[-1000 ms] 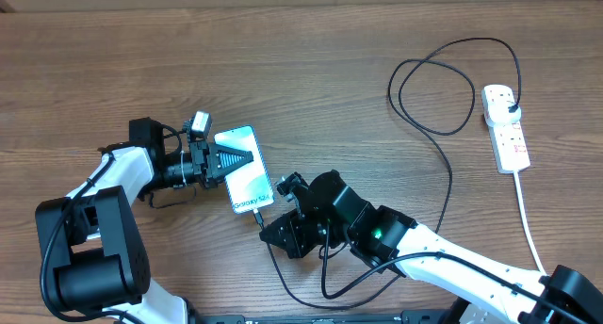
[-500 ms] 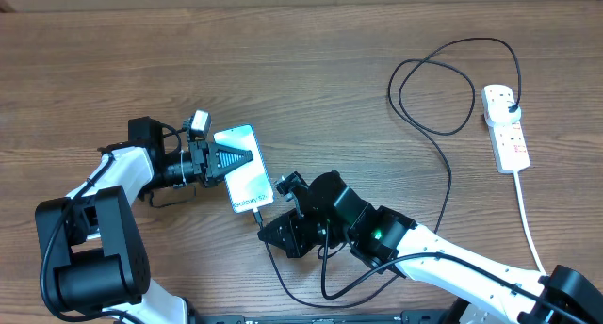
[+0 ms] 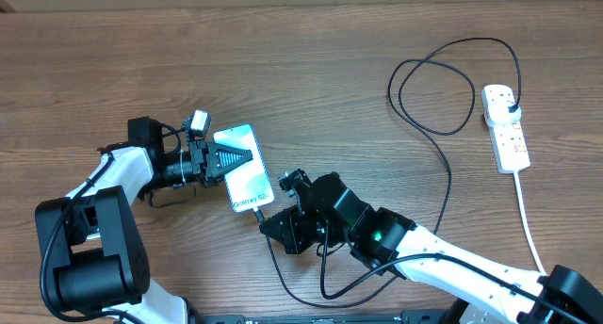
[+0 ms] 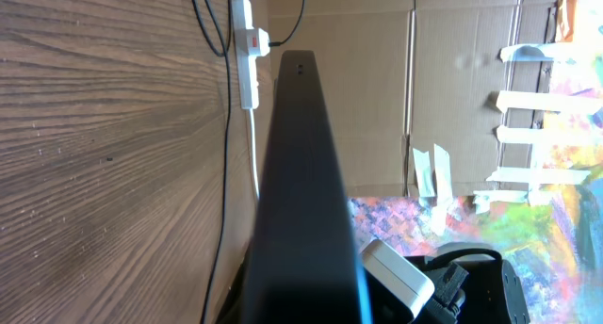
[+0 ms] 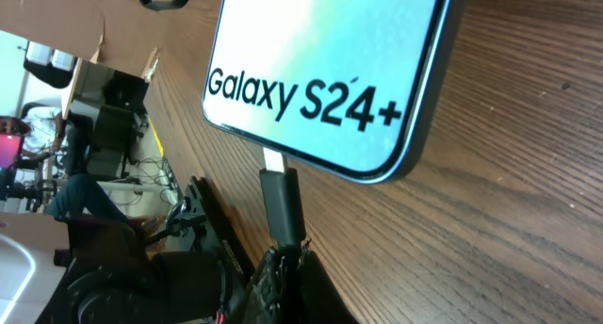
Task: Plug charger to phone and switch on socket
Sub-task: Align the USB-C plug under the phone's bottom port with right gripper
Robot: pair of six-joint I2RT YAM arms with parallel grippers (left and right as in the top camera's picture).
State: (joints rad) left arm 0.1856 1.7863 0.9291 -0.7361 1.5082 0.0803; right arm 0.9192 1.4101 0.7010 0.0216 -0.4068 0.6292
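The phone (image 3: 243,169) was held left of centre above the table (image 3: 330,51), with the left gripper (image 3: 236,159) clamped on it. The right gripper (image 5: 283,263) was closed on the charger (image 5: 282,200) connector, its tip at the phone's bottom port with bare metal showing, so I judged it not fully seated. The far plug sat in the socket (image 3: 509,140) at the right, and switching it on was judged still to do. The screen read "Galaxy S24+".

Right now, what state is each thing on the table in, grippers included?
phone: screen up, clamped by the left gripper.
charger: plug in the power strip; tip at the phone's port, metal showing.
power strip: charger plugged in; switch position unreadable.
left gripper: shut on the phone.
right gripper: shut on the charger tip.
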